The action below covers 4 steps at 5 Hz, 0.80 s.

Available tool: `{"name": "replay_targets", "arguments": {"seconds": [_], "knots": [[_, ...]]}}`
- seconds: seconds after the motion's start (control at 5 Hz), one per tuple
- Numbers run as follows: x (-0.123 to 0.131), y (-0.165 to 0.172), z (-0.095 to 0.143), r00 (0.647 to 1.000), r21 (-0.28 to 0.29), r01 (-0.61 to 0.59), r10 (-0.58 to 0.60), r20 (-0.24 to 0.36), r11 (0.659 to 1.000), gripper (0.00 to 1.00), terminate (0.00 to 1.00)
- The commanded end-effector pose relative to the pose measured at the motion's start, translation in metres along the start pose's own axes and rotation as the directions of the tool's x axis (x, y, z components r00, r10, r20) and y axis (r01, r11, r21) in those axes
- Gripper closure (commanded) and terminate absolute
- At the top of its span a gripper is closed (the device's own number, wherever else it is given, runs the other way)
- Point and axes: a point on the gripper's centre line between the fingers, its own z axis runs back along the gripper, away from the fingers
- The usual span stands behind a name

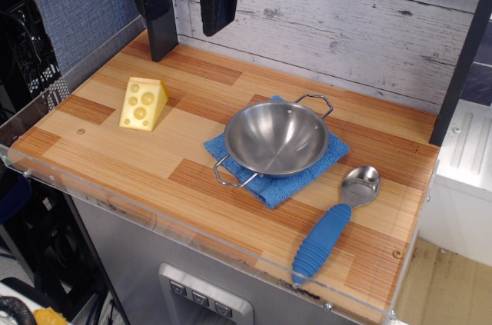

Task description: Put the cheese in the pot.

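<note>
The cheese (143,103), a pale yellow wedge with round darker holes, stands on the wooden table at the left. The pot (277,137), a shallow shiny steel pan with two wire loop handles, sits empty on a blue cloth (280,184) near the table's middle. My gripper (187,42) hangs at the back left, above and behind the cheese, with its two black fingers (217,2) wide apart and nothing between them. It touches neither the cheese nor the pot.
A metal spoon with a blue ribbed handle (327,239) lies at the front right of the pot. A white plank wall (361,25) stands behind the table and a blue-grey panel (77,2) at the left. A clear rim (154,213) edges the front.
</note>
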Motion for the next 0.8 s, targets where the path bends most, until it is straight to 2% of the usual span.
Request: {"name": "replay_targets", "arguments": {"seconds": [0.0, 0.4, 0.6], "knots": [[0.000, 0.000, 0.000, 1.000, 0.000, 0.000, 0.000, 0.000, 1.000, 0.00, 0.00], [0.008, 0.038, 0.009, 0.996, -0.032, -0.091, 0.091, 0.003, 0.995, 0.00, 0.00], [0.020, 0.081, 0.002, 0.989, -0.023, -0.149, 0.150, 0.009, 0.989, 0.00, 0.00]]}}
